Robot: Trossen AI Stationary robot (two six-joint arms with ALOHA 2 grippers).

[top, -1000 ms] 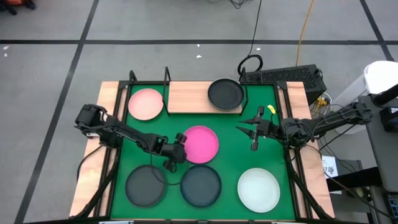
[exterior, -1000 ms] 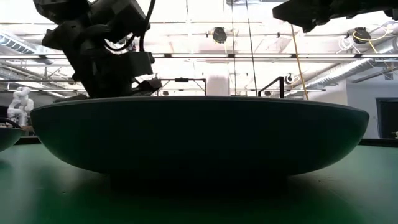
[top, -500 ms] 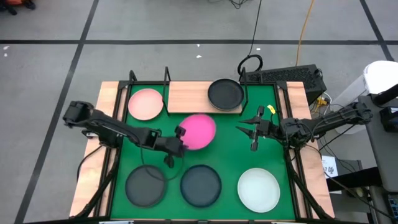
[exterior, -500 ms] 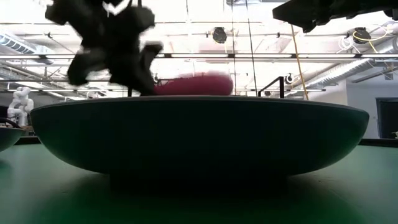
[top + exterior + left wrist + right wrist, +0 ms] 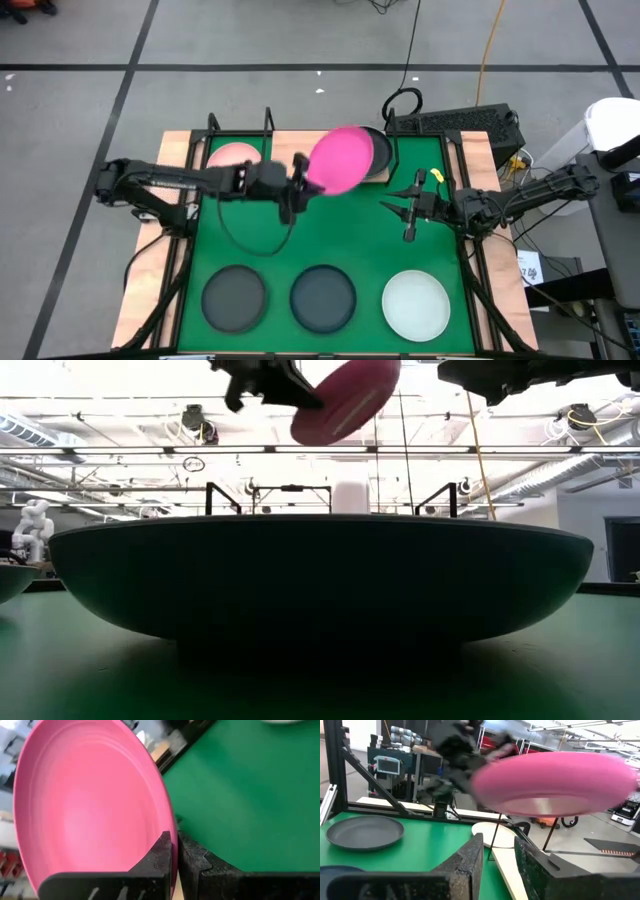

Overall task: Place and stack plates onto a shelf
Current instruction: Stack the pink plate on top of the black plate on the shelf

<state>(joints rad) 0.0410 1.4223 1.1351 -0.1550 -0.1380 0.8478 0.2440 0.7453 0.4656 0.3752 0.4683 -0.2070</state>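
The hot pink plate (image 5: 342, 158) hangs tilted in the air over the shelf's (image 5: 300, 152) right part, with my left gripper (image 5: 300, 186) shut on it. In the low view the plate (image 5: 350, 395) is high up. A dark plate (image 5: 378, 150) rests on the shelf's right end, half hidden by the pink one. A light pink plate (image 5: 230, 158) lies left of the board. My right gripper (image 5: 395, 208) hovers open over the mat's right side, holding nothing. My left gripper pinches the hot pink plate's rim (image 5: 170, 827) between its two fingers, one finger (image 5: 161, 856) on the dished inner face and one (image 5: 196, 865) on the outside. The fingers come from the table's left, slanting a little down. The plate is lifted clear and tilted.
Two dark grey plates (image 5: 235, 297) (image 5: 323, 297) and a pale plate (image 5: 417, 303) lie in a row at the mat's near edge. Black wire posts (image 5: 213, 125) stand at the shelf's far corners. Bare green mat (image 5: 330, 235) lies in the middle.
My left gripper has lifted the hot pink plate off the middle of the mat and carried it up and toward the far edge, over the shelf. The plate, flat on the mat a second ago, now hangs tilted and clear.
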